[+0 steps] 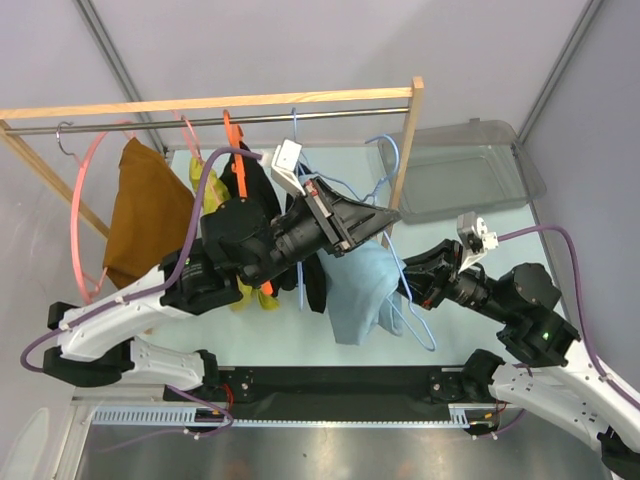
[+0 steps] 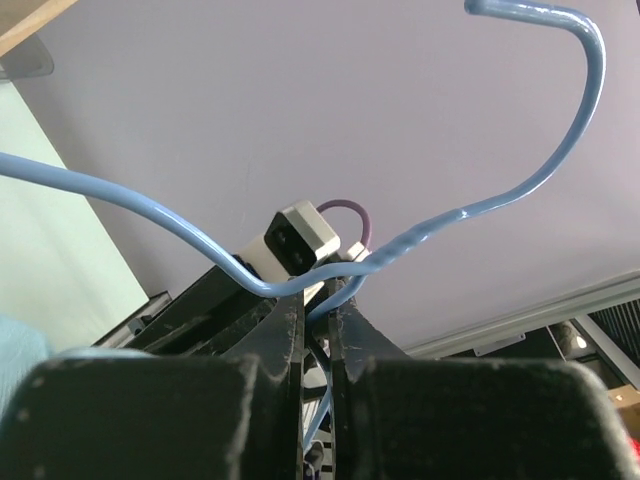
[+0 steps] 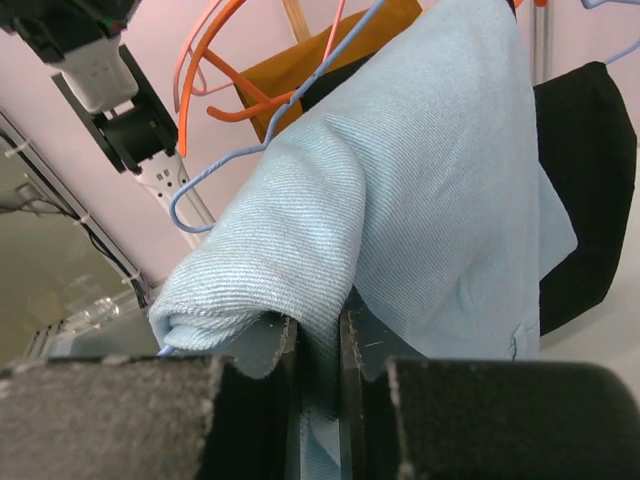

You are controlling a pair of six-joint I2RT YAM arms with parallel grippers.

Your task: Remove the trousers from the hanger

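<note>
The light blue trousers (image 1: 358,285) hang folded over a blue wire hanger (image 1: 388,150), held in the air in front of the rack. The hanger's hook is free of the rail. My left gripper (image 1: 383,214) is shut on the hanger's twisted neck (image 2: 400,245), just below the hook; its jaws (image 2: 318,305) pinch the wire. My right gripper (image 1: 404,279) is shut on a fold of the trousers (image 3: 430,180) from the right side; cloth fills the gap between its fingers (image 3: 318,335). The hanger's wire (image 3: 215,175) shows in front of the cloth.
A wooden rack (image 1: 416,130) with a metal rail (image 1: 150,122) carries a pink hanger (image 1: 82,210), orange hangers (image 1: 232,135), a brown garment (image 1: 145,215), a yellow one (image 1: 200,180) and a black one (image 1: 250,180). A clear plastic bin (image 1: 465,170) stands at the back right.
</note>
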